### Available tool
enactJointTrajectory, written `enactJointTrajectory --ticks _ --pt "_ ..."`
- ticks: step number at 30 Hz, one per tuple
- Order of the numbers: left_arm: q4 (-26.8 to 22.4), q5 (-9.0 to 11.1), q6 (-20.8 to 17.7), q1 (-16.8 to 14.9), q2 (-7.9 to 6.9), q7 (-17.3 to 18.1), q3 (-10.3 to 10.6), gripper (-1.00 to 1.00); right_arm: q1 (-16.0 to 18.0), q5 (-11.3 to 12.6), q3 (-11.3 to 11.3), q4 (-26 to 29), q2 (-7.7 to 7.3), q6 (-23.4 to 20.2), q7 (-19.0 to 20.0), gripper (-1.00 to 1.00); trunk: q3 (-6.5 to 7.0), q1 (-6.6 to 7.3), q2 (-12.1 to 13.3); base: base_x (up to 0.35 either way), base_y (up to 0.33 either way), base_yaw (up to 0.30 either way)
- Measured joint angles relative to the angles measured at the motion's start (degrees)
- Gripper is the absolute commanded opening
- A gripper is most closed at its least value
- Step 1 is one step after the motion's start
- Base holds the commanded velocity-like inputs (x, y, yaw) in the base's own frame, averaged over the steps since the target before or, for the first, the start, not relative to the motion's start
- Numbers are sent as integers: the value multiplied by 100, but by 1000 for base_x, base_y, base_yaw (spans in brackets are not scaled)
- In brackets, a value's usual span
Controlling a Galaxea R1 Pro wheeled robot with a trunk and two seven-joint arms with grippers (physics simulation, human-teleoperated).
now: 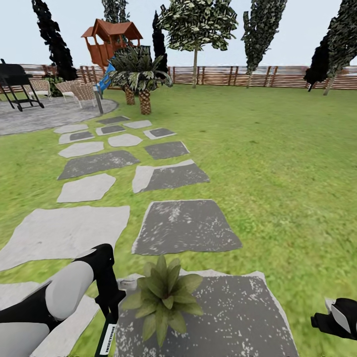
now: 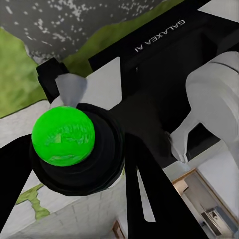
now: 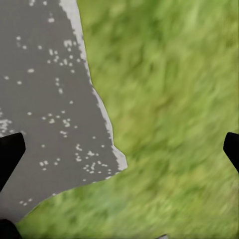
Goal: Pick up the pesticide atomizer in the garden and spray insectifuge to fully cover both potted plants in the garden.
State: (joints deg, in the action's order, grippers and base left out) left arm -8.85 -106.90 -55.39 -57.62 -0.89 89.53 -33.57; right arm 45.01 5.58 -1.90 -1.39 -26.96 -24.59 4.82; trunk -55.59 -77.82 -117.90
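Your left gripper (image 1: 110, 310) is pinching the pesticide atomizer (image 1: 107, 338), its white label visible at the lower edge of the head view, just beside a potted plant (image 1: 162, 296) that sits on a grey stone slab (image 1: 238, 312). Pick-up therefore appears done; judged from this, spraying of this plant is in hand, and the second plant remains to be found and covered. Your right gripper (image 3: 119, 149) hangs with its jaws spread and empty over the slab edge and lawn (image 3: 174, 99). The left wrist view shows a bright green dome (image 2: 63, 136) between the dark fingers, apparently the bottle end-on, which the head view does not reveal.
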Motion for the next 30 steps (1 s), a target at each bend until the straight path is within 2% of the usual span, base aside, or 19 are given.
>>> enactJointTrajectory --ticks 11,15,26,28,30 --pt "-2 0 0 0 0 0 1 -100 0 0 -4 1 0 -10 0 100 -272 -242 -441 0 0 0" --pt "-21 1 0 -1 1 0 1 -100 0 0 -4 1 -1 -9 -3 100 -275 -242 -443 0 0 -85" --pt "-34 1 0 -1 1 -1 1 -100 -1 0 -4 2 -1 -12 -5 100 -275 -242 -443 0 0 -263" --pt "-34 -2 0 -1 1 -1 75 -100 -1 0 -7 1 0 -10 -6 100 -275 -242 -443 0 0 -159" --pt "-35 -3 -1 -1 -5 -1 293 -100 0 0 -9 1 1 -11 -6 100 -275 -242 -443 0 0 -69"
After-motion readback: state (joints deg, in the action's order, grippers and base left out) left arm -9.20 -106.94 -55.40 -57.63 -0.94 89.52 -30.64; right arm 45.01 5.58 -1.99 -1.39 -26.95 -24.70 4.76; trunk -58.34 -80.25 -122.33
